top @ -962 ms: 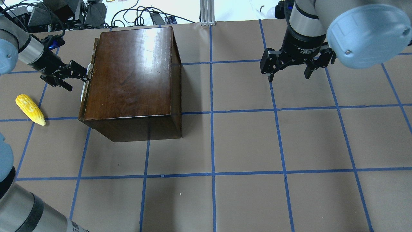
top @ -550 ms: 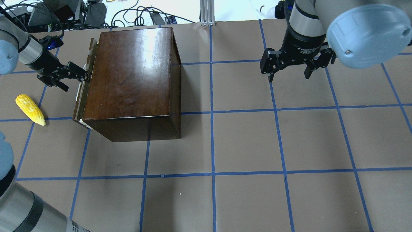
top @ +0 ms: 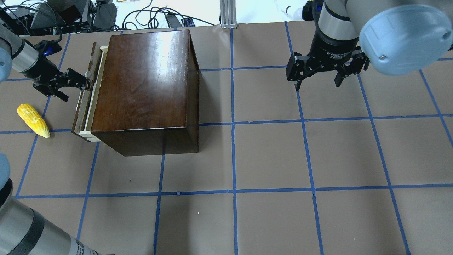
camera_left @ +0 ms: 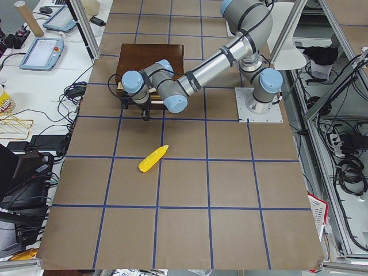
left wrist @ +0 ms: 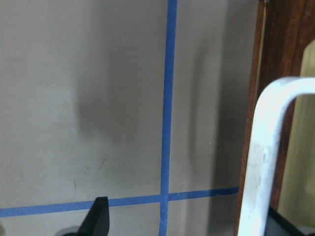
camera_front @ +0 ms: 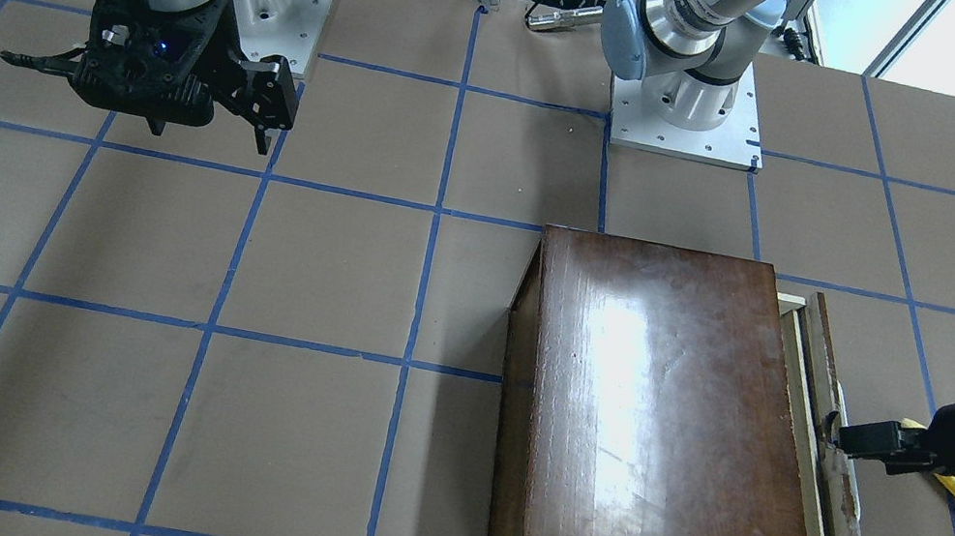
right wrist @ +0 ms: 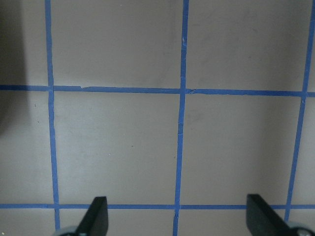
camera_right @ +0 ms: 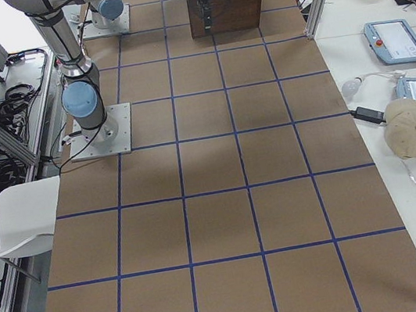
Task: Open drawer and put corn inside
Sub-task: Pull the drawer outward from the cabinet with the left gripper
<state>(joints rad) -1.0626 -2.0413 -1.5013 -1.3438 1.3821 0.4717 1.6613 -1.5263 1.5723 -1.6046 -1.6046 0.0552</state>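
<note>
1. Jutting slightly from the box's (top: 141,81) 9 o'clock side, the drawer (top: 81,109) shows pale wood.
2. Corn (top: 33,120) lies apart on the worktop (top: 269,156), at its 8 o'clock.
3. Left gripper (top: 76,90), spread, straddles the white handle (left wrist: 261,162).
4. Right gripper (top: 317,86) hangs spread, far off at 3 o'clock.

Brown table (top: 269,156) gridded with blue tape (top: 233,191), white chair (camera_right: 23,213) beside.

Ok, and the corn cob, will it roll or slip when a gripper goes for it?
The corn looks round and tapered, so a sideways nudge would probably roll it in an arc. It lies straight on the table, so likely stiff; gripping across the thick middle seems safest.
</note>
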